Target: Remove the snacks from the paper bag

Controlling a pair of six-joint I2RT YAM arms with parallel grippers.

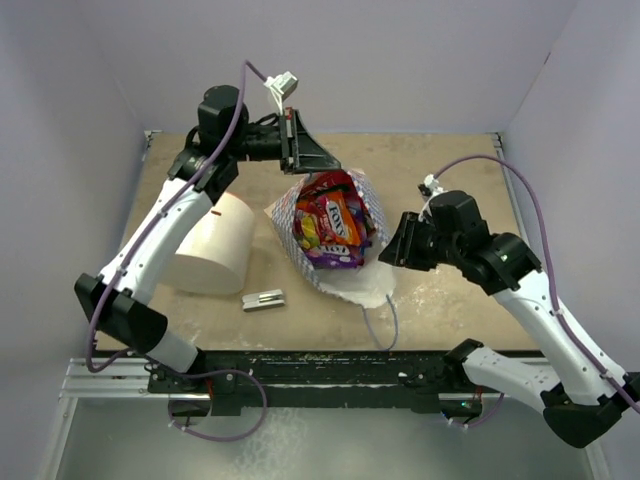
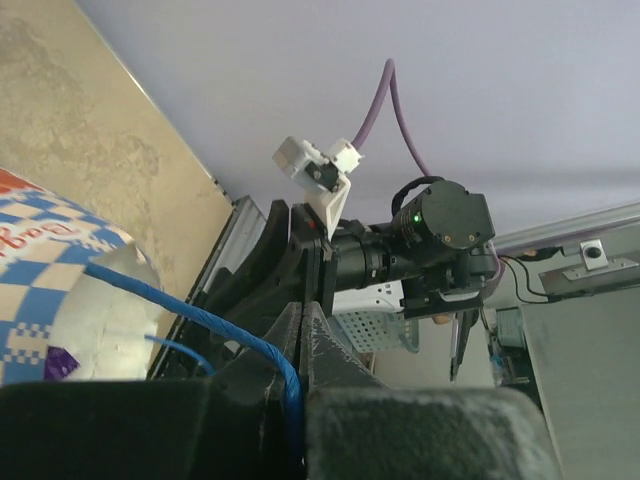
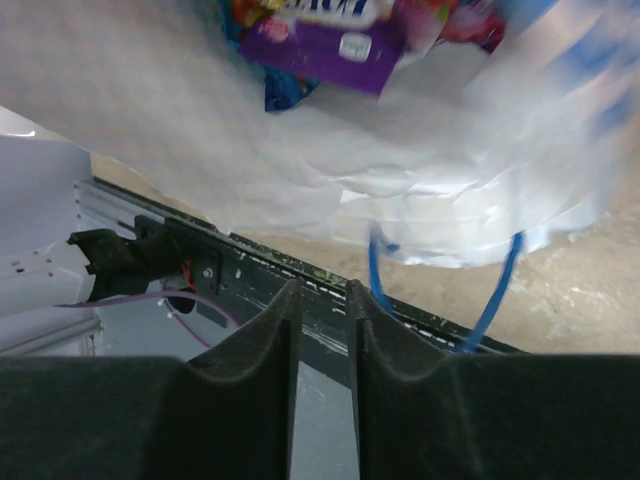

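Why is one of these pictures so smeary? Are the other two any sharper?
Top view: sharp and evenly lit, the snacks clear. Left wrist view: the blue handle is crisp, but the near fingers are dark and soft. Right wrist view: the bag is smeared, likely motion blur, worst on its right side.

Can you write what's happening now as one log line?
left gripper: shut on blue string handle | right gripper: open, empty, beside paper bag | snacks: in bag

the paper bag [image 3: 250, 130] is blurred in the right wrist view, snacks [image 3: 330, 40] cut by the edge.
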